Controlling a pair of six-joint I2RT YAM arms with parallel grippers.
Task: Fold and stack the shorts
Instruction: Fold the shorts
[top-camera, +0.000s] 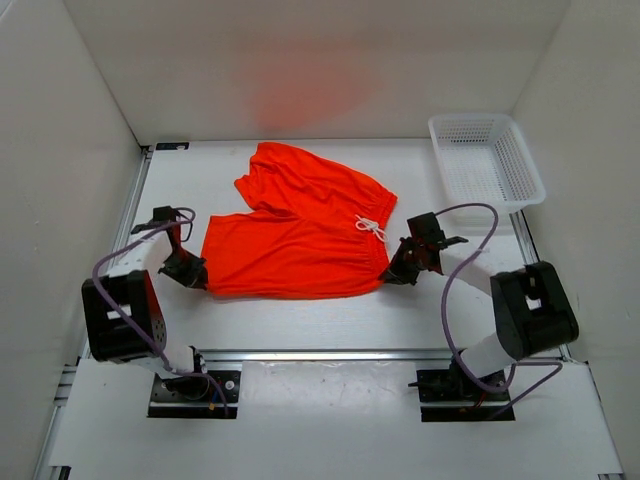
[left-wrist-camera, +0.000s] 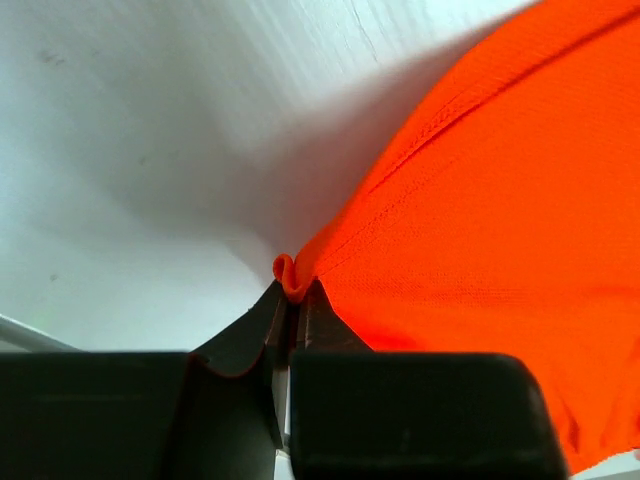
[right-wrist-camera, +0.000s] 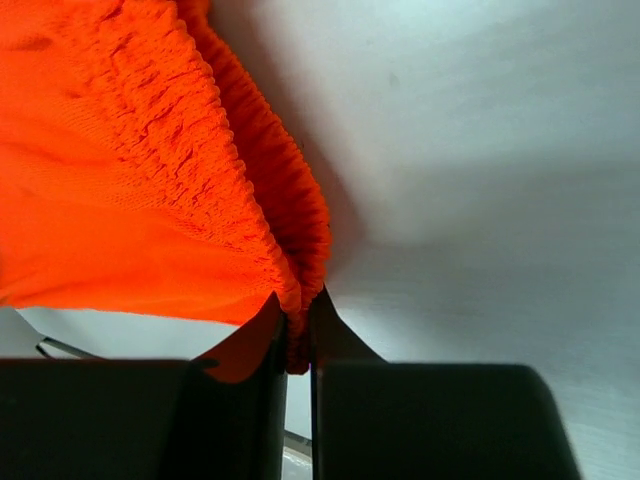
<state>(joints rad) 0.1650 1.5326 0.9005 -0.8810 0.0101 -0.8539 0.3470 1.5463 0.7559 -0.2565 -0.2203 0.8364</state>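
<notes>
Clamped: left gripper on near-left hem corner, right gripper on near-right waistband end of shorts; likely limp, light, so hold corners.

The top view looks down from above the near edge over the whole bench. The wrist views sit close behind the left gripper and right gripper, sharing corners of the shorts with it.

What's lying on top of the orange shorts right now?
Only their white drawstring lies on the shorts, near the waistband. Whatever is beneath the fabric is covered and cannot be seen.
</notes>
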